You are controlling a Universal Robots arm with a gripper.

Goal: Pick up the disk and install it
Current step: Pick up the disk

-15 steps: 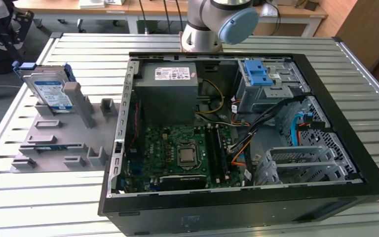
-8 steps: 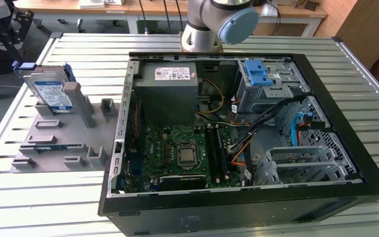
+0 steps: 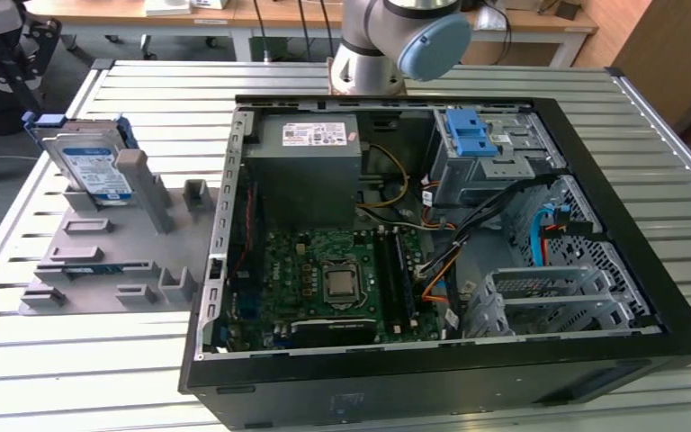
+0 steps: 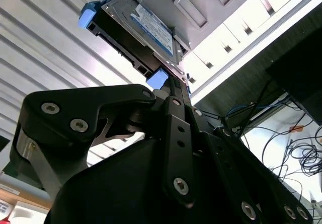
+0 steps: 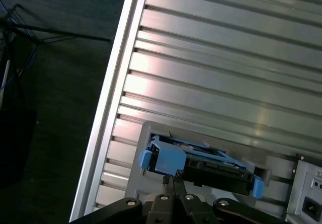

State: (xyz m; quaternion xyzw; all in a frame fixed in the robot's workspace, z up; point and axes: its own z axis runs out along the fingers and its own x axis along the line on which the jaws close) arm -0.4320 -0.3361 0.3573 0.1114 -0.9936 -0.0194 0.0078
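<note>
Silver, with a white-and-blue label and a blue plastic carrier around it, the disk (image 3: pixel 91 166) stands on edge in a slot of the grey fixture block (image 3: pixel 118 261). It is at the block's far end at the exterior view's left, and a grey post rises just beside it. The block lies on the slatted metal table (image 3: pixel 33 360), right next to the open black computer case (image 3: pixel 442 378). Inside the case are a green motherboard, a grey power supply and a metal drive cage (image 3: pixel 489 148) with a blue latch. The arm (image 3: pixel 370 54) rises behind the case.

In the first wrist view the gripper (image 5: pixel 172 179) points at the disk's narrow edge. Its two black fingers are drawn together, and nothing can be seen between them. The tips sit very near one blue corner of the carrier, but the pictures do not show whether they touch it. In the second wrist view the fingertips (image 4: pixel 173 98) end just short of a blue tab on the carrier. Beyond them the disk's labelled face rests against the grey fixture.
</note>
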